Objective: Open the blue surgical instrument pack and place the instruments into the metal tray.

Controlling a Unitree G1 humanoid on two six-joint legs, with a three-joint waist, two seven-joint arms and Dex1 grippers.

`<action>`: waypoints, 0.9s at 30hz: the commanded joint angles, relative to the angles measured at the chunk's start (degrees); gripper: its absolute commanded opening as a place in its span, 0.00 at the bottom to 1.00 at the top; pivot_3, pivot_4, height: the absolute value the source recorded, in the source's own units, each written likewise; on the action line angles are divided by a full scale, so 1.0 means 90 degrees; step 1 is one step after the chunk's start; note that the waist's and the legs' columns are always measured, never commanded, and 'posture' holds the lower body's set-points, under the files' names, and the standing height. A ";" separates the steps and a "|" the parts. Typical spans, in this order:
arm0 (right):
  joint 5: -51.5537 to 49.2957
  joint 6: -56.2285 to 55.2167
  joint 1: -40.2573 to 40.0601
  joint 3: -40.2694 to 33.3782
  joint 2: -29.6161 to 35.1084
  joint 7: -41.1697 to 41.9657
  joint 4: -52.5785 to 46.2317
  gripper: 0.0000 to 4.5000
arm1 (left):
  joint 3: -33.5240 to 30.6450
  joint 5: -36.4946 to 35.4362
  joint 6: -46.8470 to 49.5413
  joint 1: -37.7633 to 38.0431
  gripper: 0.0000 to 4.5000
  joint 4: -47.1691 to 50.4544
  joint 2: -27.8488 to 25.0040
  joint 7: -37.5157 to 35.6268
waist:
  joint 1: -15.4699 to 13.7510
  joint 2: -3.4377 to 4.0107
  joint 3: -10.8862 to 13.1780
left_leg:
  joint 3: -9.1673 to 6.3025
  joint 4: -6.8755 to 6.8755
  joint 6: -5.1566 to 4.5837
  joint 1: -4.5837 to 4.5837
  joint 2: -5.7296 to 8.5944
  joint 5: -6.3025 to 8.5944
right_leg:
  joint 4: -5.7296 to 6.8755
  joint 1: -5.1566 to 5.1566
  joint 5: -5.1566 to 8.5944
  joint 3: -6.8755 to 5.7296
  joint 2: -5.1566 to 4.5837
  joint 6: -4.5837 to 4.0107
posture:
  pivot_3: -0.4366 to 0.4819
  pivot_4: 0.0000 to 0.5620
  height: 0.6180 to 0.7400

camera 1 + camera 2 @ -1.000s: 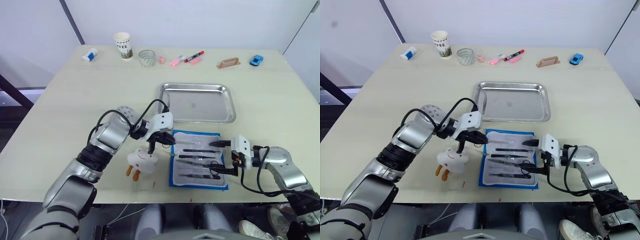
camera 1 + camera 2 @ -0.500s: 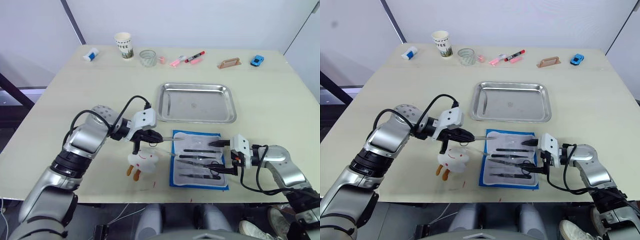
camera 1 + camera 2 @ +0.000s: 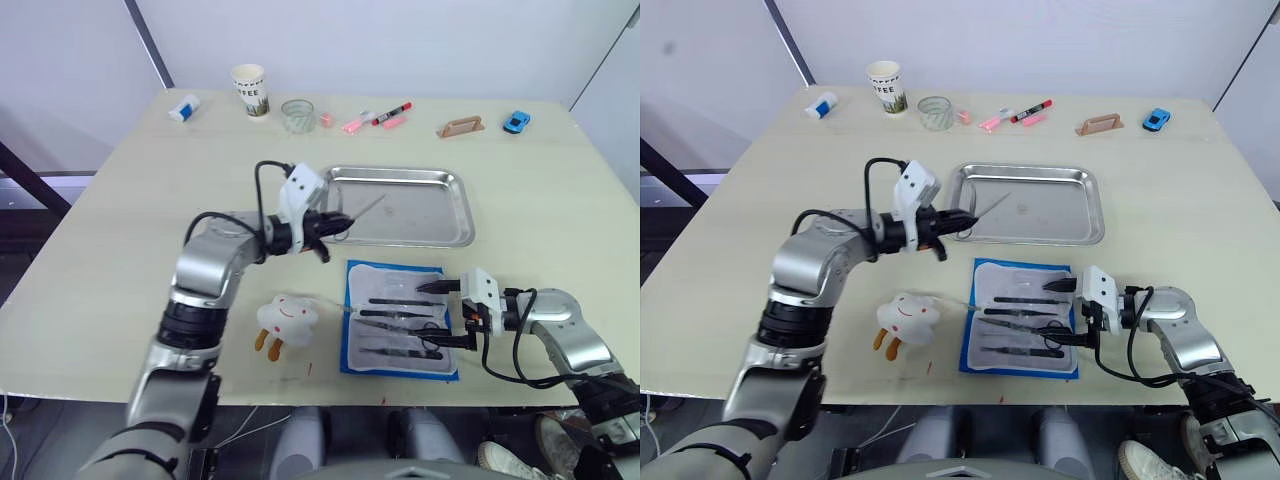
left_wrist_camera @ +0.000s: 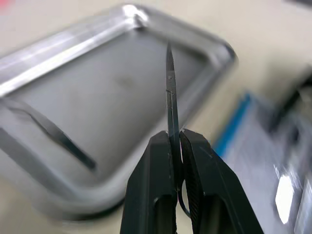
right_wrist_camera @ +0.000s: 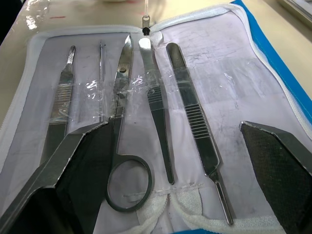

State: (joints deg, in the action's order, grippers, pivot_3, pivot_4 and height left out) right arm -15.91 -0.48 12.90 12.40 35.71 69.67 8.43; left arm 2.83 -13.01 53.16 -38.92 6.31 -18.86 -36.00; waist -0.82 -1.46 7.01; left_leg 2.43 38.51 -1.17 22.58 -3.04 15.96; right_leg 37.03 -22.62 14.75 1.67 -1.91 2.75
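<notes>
The blue surgical instrument pack (image 3: 352,330) lies open near the table's front edge, its whitish lining up. Several slim instruments (image 5: 158,105) sit under its clear pockets, among them scissors (image 5: 119,146) and forceps. My left gripper (image 3: 326,225) is shut on one slim dark pointed instrument (image 4: 169,83). It holds that instrument above the left end of the metal tray (image 3: 430,225), tip pointing over the tray. My right gripper (image 3: 441,313) stands open at the pack's right edge, one finger on each side of the instruments' handle ends (image 5: 173,124).
A white plush toy (image 3: 285,320) lies left of the pack. Along the far edge stand a paper cup (image 3: 248,90), a glass (image 3: 297,115), pink and red markers (image 3: 375,118), a tan handle (image 3: 460,127), a blue toy car (image 3: 515,122) and a small white-blue object (image 3: 182,108).
My left gripper drew a slim instrument out of the pack's upper left corner and carried it back over the tray's left end. The right gripper has stayed put.
</notes>
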 commanded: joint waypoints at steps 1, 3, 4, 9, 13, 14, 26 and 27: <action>0.0405 0.0169 -0.0210 0.0189 0.0143 -0.0005 0.0192 1.00 | -0.0285 0.0258 0.0196 -0.0338 0.02 0.0027 0.0598 0.1239 | 0.0002 0.0001 0.0000 | -0.0001 -0.0001 0.0000 -0.0001 0.0000 0.0000 | 0.0000 0.0000 0.0000 0.0000 0.0000 0.0000 | 0.48 0.27 1.00; 0.0381 0.0206 -0.0224 0.0180 0.0143 -0.0005 0.0159 1.00 | -0.0364 0.0453 0.0169 -0.0510 0.02 -0.0175 0.1057 0.1935 | -0.0005 0.0000 0.0000 | -0.0003 0.0000 0.0001 0.0000 0.0002 0.0000 | 0.0000 0.0002 0.0000 -0.0001 -0.0001 0.0000 | 0.48 0.27 1.00; 0.0387 0.0211 -0.0215 0.0187 0.0148 0.0005 0.0148 1.00 | -0.0350 0.0536 0.0214 -0.0598 0.02 -0.0294 0.1239 0.2188 | -0.0010 0.0000 0.0000 | -0.0002 0.0000 0.0001 0.0001 0.0002 -0.0001 | -0.0002 0.0002 -0.0001 0.0000 -0.0002 0.0000 | 0.48 0.27 1.00; 0.0383 0.0269 -0.0196 0.0216 0.0112 -0.0008 0.0107 1.00 | -0.0621 0.0679 0.0007 -0.0899 0.02 -0.1053 0.2036 0.3234 | -0.0007 0.0000 0.0000 | -0.0007 -0.0001 0.0003 0.0001 0.0007 -0.0002 | -0.0001 0.0002 -0.0001 -0.0002 -0.0004 0.0000 | 0.48 0.27 1.00; 0.0385 0.0296 -0.0213 0.0241 0.0120 -0.0004 0.0059 1.00 | -0.0681 0.0824 -0.0371 -0.1065 0.02 -0.1701 0.2404 0.3810 | -0.0001 0.0001 0.0000 | -0.0007 -0.0002 0.0003 0.0000 0.0009 -0.0002 | -0.0003 0.0003 0.0000 -0.0001 -0.0005 0.0000 | 0.48 0.27 1.00; 0.0380 0.0305 -0.0219 0.0240 0.0121 -0.0006 0.0049 1.00 | -0.0669 0.0808 -0.0438 -0.1102 0.02 -0.1863 0.2462 0.3833 | 0.0000 0.0001 0.0000 | -0.0007 -0.0003 0.0004 0.0001 0.0009 -0.0002 | -0.0003 0.0002 0.0000 -0.0001 -0.0004 0.0000 | 0.48 0.27 1.00; 0.0372 0.0396 -0.0330 0.0210 0.0156 -0.0069 -0.0129 1.00 | -0.0721 0.0906 -0.1126 -0.1312 0.02 -0.3140 0.2740 0.4470 | -0.0004 0.0000 0.0001 | -0.0007 -0.0004 0.0023 0.0001 0.0014 -0.0013 | -0.0004 0.0002 0.0000 -0.0001 -0.0006 0.0000 | 0.48 0.27 1.00; 0.0370 0.0401 -0.0337 0.0210 0.0154 -0.0075 -0.0139 1.00 | -0.0724 0.0913 -0.1163 -0.1329 0.02 -0.3227 0.2742 0.4497 | -0.0005 0.0000 0.0001 | -0.0007 -0.0004 0.0024 0.0001 0.0014 -0.0014 | -0.0005 0.0002 0.0000 -0.0001 -0.0006 0.0000 | 0.48 0.27 1.00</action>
State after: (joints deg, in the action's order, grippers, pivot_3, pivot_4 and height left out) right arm -15.85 1.42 11.64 12.44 36.00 69.00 5.57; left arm -3.97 -5.17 44.47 -48.59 -22.92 5.36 4.05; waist -0.86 -1.46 7.02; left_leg 2.36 38.48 -0.95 22.60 -2.91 15.83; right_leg 36.99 -22.60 14.75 1.66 -1.96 2.76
